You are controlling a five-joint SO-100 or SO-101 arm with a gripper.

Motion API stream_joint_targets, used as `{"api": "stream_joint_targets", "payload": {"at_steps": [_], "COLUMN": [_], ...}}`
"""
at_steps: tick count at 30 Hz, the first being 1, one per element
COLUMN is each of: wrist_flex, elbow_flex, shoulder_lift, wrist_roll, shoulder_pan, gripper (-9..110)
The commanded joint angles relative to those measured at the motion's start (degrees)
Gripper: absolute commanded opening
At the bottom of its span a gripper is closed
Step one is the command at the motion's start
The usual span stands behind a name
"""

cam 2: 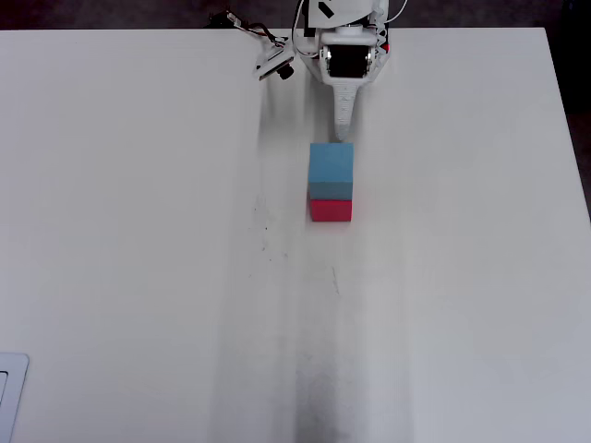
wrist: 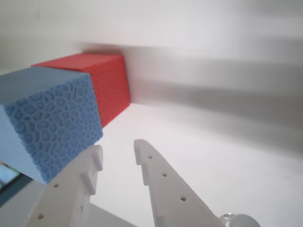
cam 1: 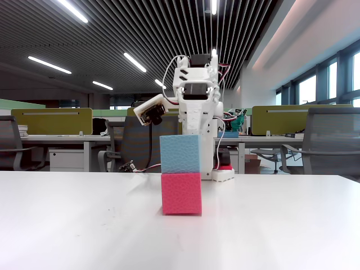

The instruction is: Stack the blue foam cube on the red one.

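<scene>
The light sky-blue foam cube [cam 1: 180, 153] sits on top of the pinkish-red foam cube [cam 1: 181, 193], edges nearly flush in the fixed view, the pair resting on the smooth white tabletop [cam 1: 84, 225]. In the overhead view the blue cube [cam 2: 331, 171] covers most of the red one [cam 2: 331, 210], which shows only as a thin strip at its 6 o'clock side.

In the wrist view, the blue cube [wrist: 47, 123] shows a matte face with a fine cell-like, honeycombed pattern, while the red cube [wrist: 106, 85] beyond it at about 1 o'clock has a tighter, dotted spongy grain. Both have plain faces and crisp square corners.

The white plastic two-finger gripper [wrist: 118, 153] is released: its flat, hole-studded fingers [wrist: 161, 184] stand apart with bare table between them, holding nothing. One finger tip lies just under the blue cube's lower corner in this view; whether they touch cannot be told.

Overhead, the white arm [cam 2: 343, 74] lies at 12 o'clock of the stack, its tip near the blue cube's far edge.
</scene>
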Motion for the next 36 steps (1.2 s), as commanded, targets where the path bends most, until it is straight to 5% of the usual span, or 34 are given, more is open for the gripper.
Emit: {"api": "stream_joint_targets", "payload": {"at_steps": [1,36], "wrist_flex": [-0.09,-0.09], "elbow_flex": [-0.18,-0.18], "shoulder_lift": [0.26,0.26], "wrist_roll": [0.09,-0.44], "shoulder_pan": [0.09,-1.76], "gripper": [6,6]}}
